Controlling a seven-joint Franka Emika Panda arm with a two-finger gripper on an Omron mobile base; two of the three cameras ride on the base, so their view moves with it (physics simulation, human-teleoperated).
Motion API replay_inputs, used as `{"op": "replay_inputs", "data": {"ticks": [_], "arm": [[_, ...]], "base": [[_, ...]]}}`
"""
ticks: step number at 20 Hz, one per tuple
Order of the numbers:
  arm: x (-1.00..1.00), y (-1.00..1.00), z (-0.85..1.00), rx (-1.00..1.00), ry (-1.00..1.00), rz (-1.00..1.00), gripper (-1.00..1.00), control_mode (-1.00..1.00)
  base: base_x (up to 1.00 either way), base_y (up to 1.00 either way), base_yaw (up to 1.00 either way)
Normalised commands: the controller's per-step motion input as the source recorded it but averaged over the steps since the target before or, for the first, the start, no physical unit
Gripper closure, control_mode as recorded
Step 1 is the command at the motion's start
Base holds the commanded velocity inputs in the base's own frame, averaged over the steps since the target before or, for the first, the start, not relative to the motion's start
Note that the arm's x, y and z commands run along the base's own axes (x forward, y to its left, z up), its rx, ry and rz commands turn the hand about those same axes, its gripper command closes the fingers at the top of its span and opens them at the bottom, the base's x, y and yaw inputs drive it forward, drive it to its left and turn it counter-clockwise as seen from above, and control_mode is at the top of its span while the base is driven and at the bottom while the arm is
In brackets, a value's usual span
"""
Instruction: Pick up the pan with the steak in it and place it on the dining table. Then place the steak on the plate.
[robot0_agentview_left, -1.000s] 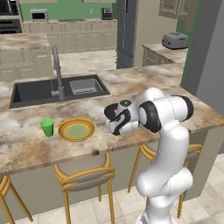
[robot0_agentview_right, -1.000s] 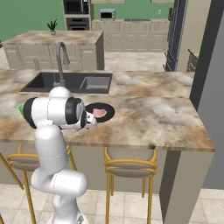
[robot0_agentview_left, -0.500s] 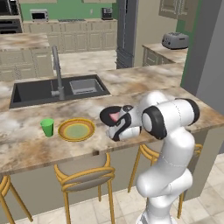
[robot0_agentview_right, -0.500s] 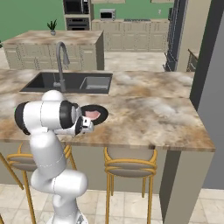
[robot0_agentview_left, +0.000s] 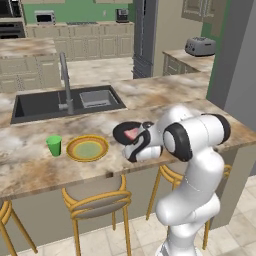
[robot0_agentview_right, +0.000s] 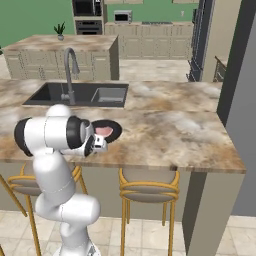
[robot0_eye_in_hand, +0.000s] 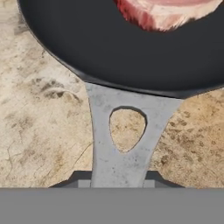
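The black pan (robot0_agentview_left: 126, 132) is low over the dining table (robot0_agentview_left: 30, 165), just right of the plate (robot0_agentview_left: 87, 148), which has a yellow-orange rim and greenish centre. The pinkish-red steak (robot0_agentview_left: 131, 134) lies inside the pan. My gripper (robot0_agentview_left: 139, 149) is shut on the pan's handle at the near side. In the right base view the pan (robot0_agentview_right: 106, 131) with the steak (robot0_agentview_right: 104, 131) is beside my hand (robot0_agentview_right: 97, 145). The hand view shows the grey handle (robot0_eye_in_hand: 124, 135) running up from my gripper (robot0_eye_in_hand: 117, 181) to the pan (robot0_eye_in_hand: 109, 52) and the steak (robot0_eye_in_hand: 166, 13). Whether the pan touches the stone I cannot tell.
A small green cup (robot0_agentview_left: 54, 145) stands left of the plate. The dark sink (robot0_agentview_left: 65, 102) with its grey tap (robot0_agentview_left: 65, 75) lies behind them. Wooden stools (robot0_agentview_left: 95, 200) sit under the table's near edge. A toaster (robot0_agentview_left: 200, 46) is on the far counter.
The pan with the steak has shifted slightly left and down with my hand, and my elbow has lowered. Over the last half second almost nothing moved.
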Motion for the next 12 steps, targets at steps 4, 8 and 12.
{"op": "replay_inputs", "data": {"ticks": [4,8,12], "arm": [[-0.31,-0.03,0.00,0.00,0.00,0.03,1.00,-1.00],[0.00,0.00,0.00,0.00,0.00,0.00,-1.00,-1.00],[0.00,0.00,0.00,0.00,0.00,0.00,-1.00,-1.00]], "base": [[0.00,0.00,0.00],[0.00,0.00,0.00],[0.00,0.00,0.00]]}}
